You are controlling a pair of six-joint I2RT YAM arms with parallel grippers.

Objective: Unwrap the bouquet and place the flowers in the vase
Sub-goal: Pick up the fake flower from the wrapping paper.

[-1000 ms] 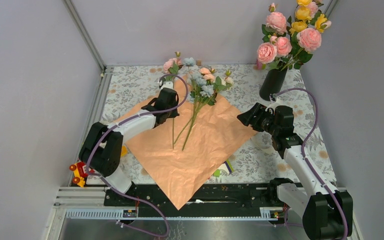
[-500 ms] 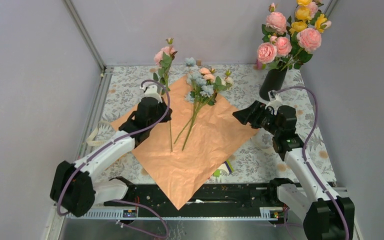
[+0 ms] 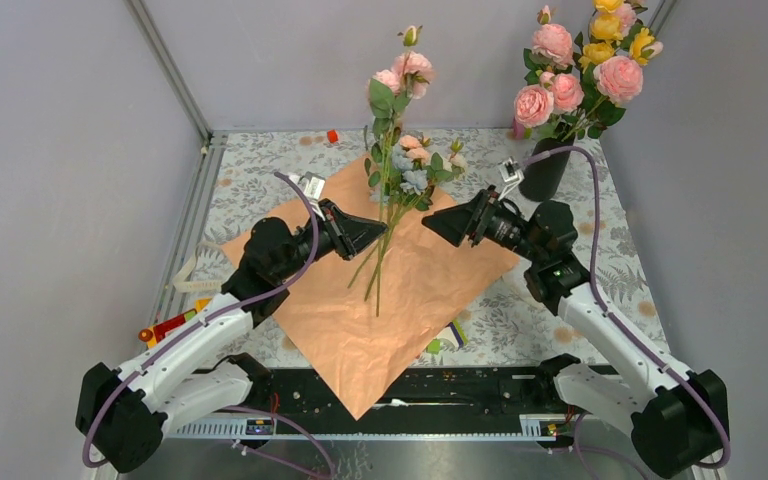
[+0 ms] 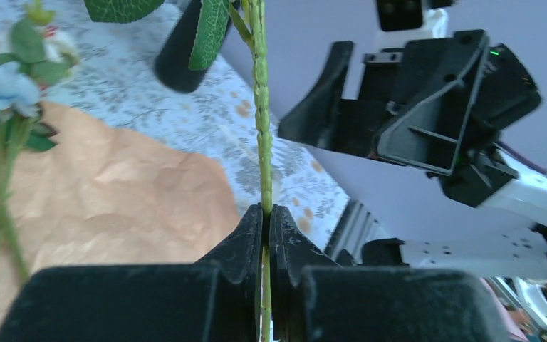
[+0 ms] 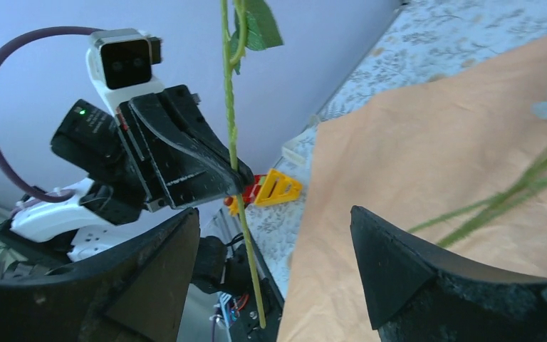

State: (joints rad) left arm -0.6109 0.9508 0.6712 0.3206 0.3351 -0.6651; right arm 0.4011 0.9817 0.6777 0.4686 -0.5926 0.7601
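Left tool, earlier low over paper at 11 o'clock, now raised at centre, pointing to 3 o'clock. Pink flower clamped in it goes from lying to upright. Right tool shifts toward 9 o'clock, nearing it, jaws wider.

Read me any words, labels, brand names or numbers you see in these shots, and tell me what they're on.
No text can be read in any view.
A small blue and white item at the edge of the peach paper may carry print, but it is too small to tell.
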